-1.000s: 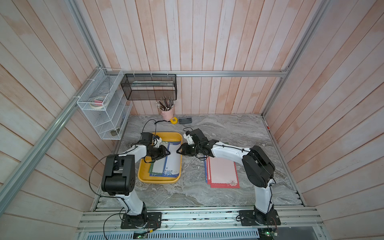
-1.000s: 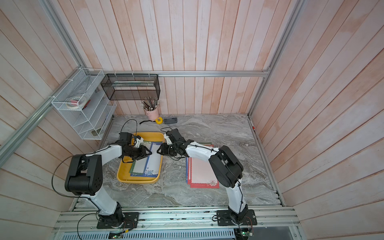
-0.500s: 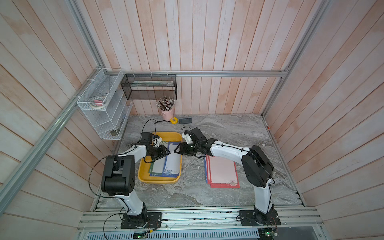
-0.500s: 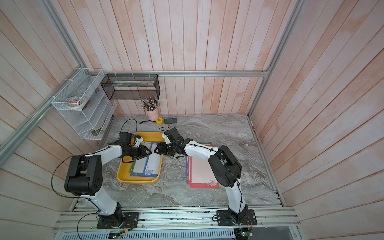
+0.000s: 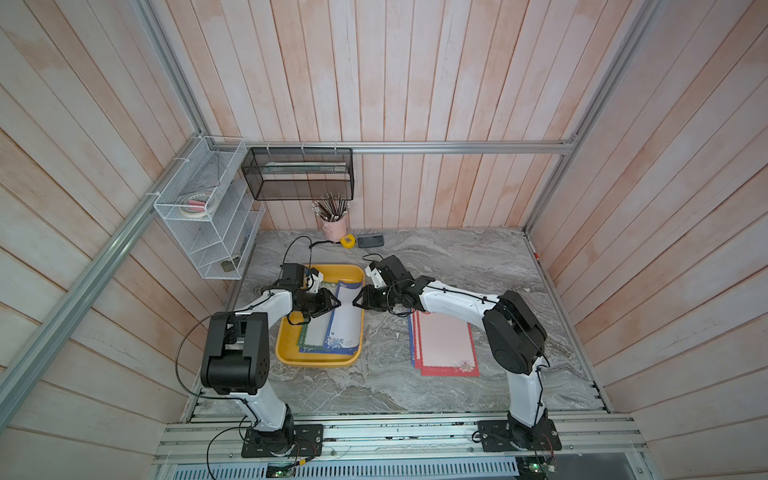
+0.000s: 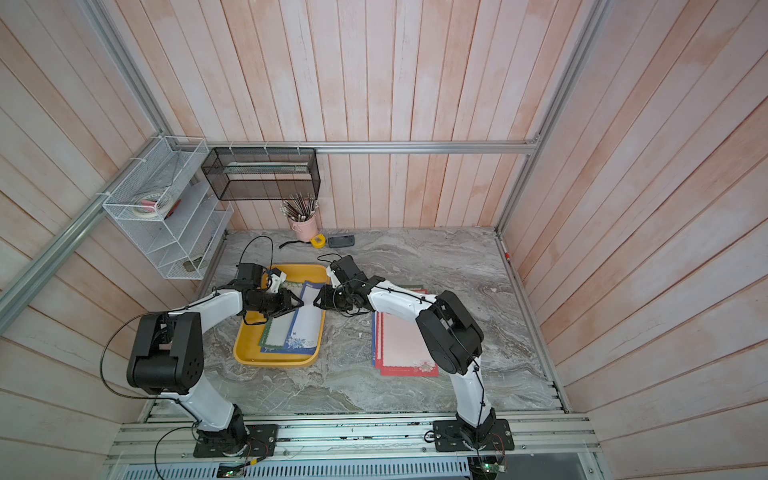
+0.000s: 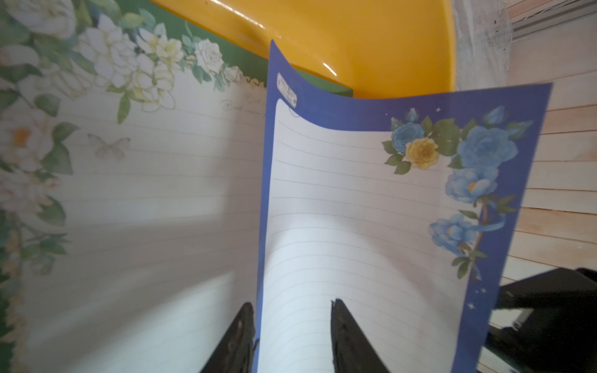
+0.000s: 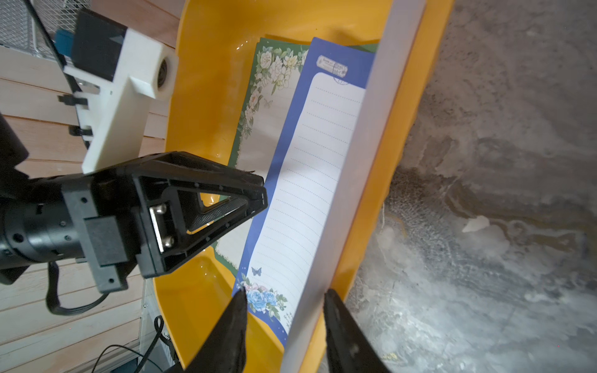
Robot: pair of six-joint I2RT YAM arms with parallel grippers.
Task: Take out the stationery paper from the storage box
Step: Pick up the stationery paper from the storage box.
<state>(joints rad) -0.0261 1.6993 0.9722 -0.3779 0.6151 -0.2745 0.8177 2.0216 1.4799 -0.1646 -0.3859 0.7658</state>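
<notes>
Stationery paper [image 6: 405, 340], thin lined sheets with floral borders, lies in two lots. Nearest, on the grey marble-pattern table [image 5: 374, 386] on the right arm's side, a flat pile lies outside the box: a red-bordered pink sheet [image 5: 446, 340] on top, with blue edges showing beneath it.

Just beyond, to the left, sits the storage box [image 5: 316, 361], a shallow yellow plastic tray with rounded corners. It holds a green-bordered sheet [image 5: 312, 334] lying flat and, over it, a blue-bordered sheet [image 5: 348, 322]. The blue-bordered sheet is bowed upward, and its right edge is raised over the tray's right wall.

Left gripper [image 7: 290, 303]: jaws partly apart, straddling the blue-bordered sheet's left edge, one finger over the sheet and one beside it. A gap shows, so there is no pinch.

Right gripper [image 8: 284, 295]: jaws likewise apart. The raised right edge passes between them, not clamped.

In both top views the two grippers face each other across the sheet.

At the far wall stand a pink cup of pencils [image 5: 335, 227], a yellow tape measure [image 5: 347, 241] and a dark flat device [image 5: 371, 240]. Above them hang a black mesh basket [image 5: 297, 174] and a white wire rack [image 5: 208, 216].
</notes>
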